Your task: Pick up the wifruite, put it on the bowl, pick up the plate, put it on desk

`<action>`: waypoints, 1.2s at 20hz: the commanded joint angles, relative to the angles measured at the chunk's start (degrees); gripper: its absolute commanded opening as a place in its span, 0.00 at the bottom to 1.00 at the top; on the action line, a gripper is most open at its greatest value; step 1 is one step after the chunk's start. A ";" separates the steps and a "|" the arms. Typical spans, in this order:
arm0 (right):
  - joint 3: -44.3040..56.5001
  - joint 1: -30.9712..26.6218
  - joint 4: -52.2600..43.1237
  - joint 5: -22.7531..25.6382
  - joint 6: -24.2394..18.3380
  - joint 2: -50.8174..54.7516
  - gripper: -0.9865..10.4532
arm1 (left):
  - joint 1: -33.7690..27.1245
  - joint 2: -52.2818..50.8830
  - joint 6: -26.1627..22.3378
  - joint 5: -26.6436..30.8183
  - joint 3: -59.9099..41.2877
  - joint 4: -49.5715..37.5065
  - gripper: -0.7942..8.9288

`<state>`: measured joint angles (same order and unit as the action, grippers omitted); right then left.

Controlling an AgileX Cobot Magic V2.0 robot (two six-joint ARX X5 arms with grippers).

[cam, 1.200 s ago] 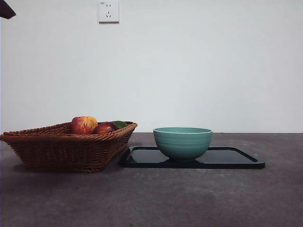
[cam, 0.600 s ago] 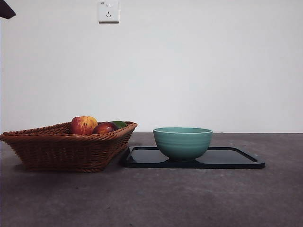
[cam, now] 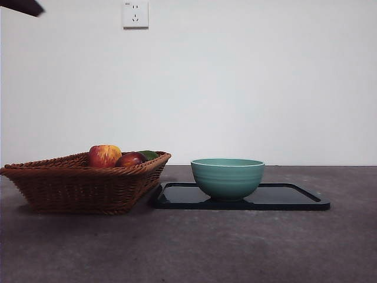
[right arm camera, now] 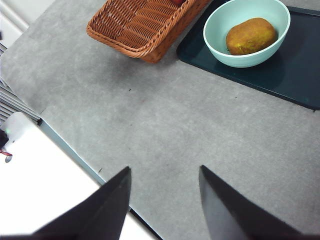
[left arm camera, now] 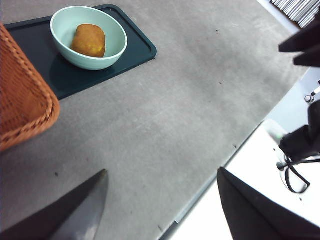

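Grey desk [cam: 235,247] carries wicker basket [cam: 82,186], black tray [cam: 288,199] just beside.

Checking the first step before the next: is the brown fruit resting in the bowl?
Touching. The right wrist view shows the wifruite lying inside the bowl, on its inner surface; both tools are far off.

Wicker basket [cam: 82,183] at the table's left side, holding 1 red-yellow apple [cam: 104,155], 1 dark red fruit [cam: 130,159], 1 green item [cam: 149,154] behind. Black tray [cam: 283,197] just beside basket. White wall socket [cam: 135,14] above.
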<state>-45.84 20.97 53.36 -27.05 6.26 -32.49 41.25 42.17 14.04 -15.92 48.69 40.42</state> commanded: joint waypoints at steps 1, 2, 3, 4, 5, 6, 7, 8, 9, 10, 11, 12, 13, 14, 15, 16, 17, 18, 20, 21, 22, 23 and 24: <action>-0.59 0.33 -0.52 -0.15 -0.31 -0.24 0.28 | 0.37 6.43 -1.46 -0.17 4.55 -2.62 0.44; -0.59 0.33 -0.52 -0.17 -0.31 -0.24 0.28 | 0.37 9.42 -2.21 -0.17 6.34 -3.23 0.44; -0.59 0.33 -0.52 -0.17 -0.31 -0.24 0.28 | 0.37 13.38 -3.41 -0.15 8.94 -3.67 0.44; -0.59 0.33 -0.52 -0.17 -0.31 -0.24 0.28 | 0.37 17.05 -4.55 -0.15 11.43 -3.91 0.44; -0.59 0.33 -0.52 -0.17 -0.31 -0.24 0.28 | 0.33 20.96 -5.79 0.42 14.29 -4.11 0.44; -0.59 0.33 -0.50 -0.20 -0.31 -0.24 0.28 | 0.31 25.20 -7.52 1.62 17.73 -4.02 0.44; -0.59 0.33 -0.50 -0.20 -0.31 -0.24 0.28 | 0.26 28.68 -8.90 2.29 20.68 -4.02 0.44; -0.59 0.33 -0.48 -0.20 -0.31 -0.22 0.28 | 0.07 32.76 -9.79 2.40 24.44 -4.02 0.44; -0.59 0.33 -0.42 -0.20 -0.31 -0.22 0.28 | -0.13 36.02 -10.40 2.38 27.50 -3.96 0.44; -0.59 0.33 -0.26 -0.20 -0.31 -0.22 0.28 | -0.50 39.76 -11.02 2.36 31.08 -3.96 0.44; -0.59 0.33 -0.11 -0.20 -0.31 -0.22 0.28 | -0.92 42.64 -11.78 2.38 33.77 -3.93 0.44; -0.59 0.33 0.09 -0.20 -0.31 -0.22 0.28 | -1.53 45.97 -12.13 2.38 36.81 -3.69 0.44; -0.59 0.33 0.35 -0.20 -0.31 -0.22 0.28 | -2.01 48.59 -12.39 2.36 39.06 -3.41 0.44; -0.59 0.33 0.72 -0.17 -0.31 -0.22 0.28 | -2.71 51.56 -13.07 2.36 41.44 -2.89 0.44; -0.59 0.33 0.87 -0.17 -0.33 -0.22 0.28 | -3.19 53.94 -13.77 2.36 43.30 -2.25 0.44; -0.59 0.33 0.90 -0.17 -0.33 -0.22 0.28 | -3.58 56.81 -14.62 2.34 45.40 -1.36 0.44; -0.59 0.33 0.90 -0.17 -0.33 -0.22 0.28 | -3.76 58.95 -15.34 2.34 46.88 -0.98 0.44; -0.59 0.33 0.85 -0.17 -0.33 -0.22 0.28 | -3.74 61.46 -16.24 2.34 48.46 -1.03 0.44; -0.59 0.33 0.90 -0.17 -0.31 -0.22 0.28 | -3.74 65.85 -17.09 2.34 51.17 -0.98 0.44; -0.59 0.33 0.92 -0.17 -0.31 -0.22 0.28 | -3.74 67.78 -17.27 2.36 52.37 -1.03 0.44; -0.59 0.33 1.07 -0.17 -0.28 -0.22 0.28 | -3.74 69.99 -17.77 2.36 53.72 -1.05 0.44; -0.59 0.33 1.38 -0.17 -0.28 -0.22 0.28 | -3.74 71.63 -18.05 2.40 54.62 -1.11 0.44; -0.59 0.33 1.81 -0.15 -0.28 -0.22 0.28 | -3.74 73.59 -18.14 2.40 55.76 -1.01 0.44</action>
<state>-45.84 20.97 55.44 -27.05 6.26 -32.49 37.04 114.08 -2.83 -13.54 102.63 39.68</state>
